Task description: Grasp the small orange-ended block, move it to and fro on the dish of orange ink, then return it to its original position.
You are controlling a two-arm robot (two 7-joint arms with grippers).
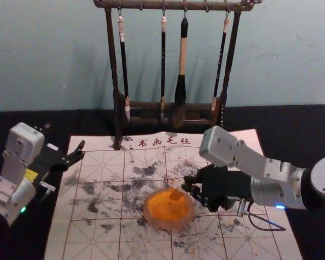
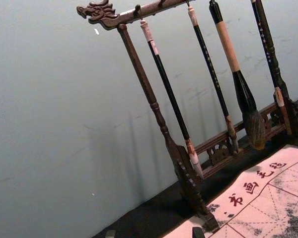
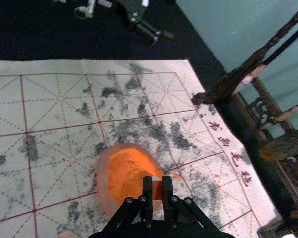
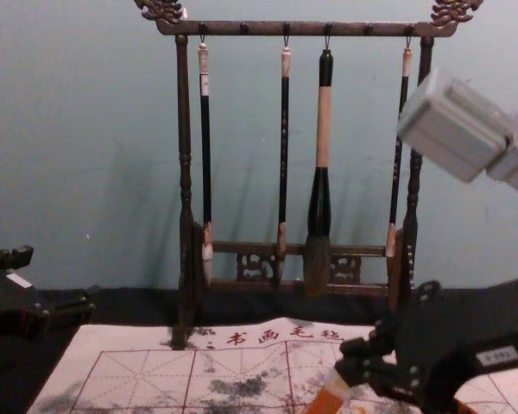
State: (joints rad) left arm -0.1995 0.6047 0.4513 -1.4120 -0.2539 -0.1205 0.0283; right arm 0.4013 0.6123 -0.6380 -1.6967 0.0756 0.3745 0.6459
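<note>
Chest view: right pincer [image 4: 350, 367] grips block [image 4: 330, 395]

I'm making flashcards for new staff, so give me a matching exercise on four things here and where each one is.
1. block
2. thickest brush
3. left gripper
4. dish

A. hanging from the rack
B. on the mat, with orange inside
C. between the right gripper's fingers
D. open, at the head view's left

Pairs: 1-C, 2-A, 3-D, 4-B
</note>
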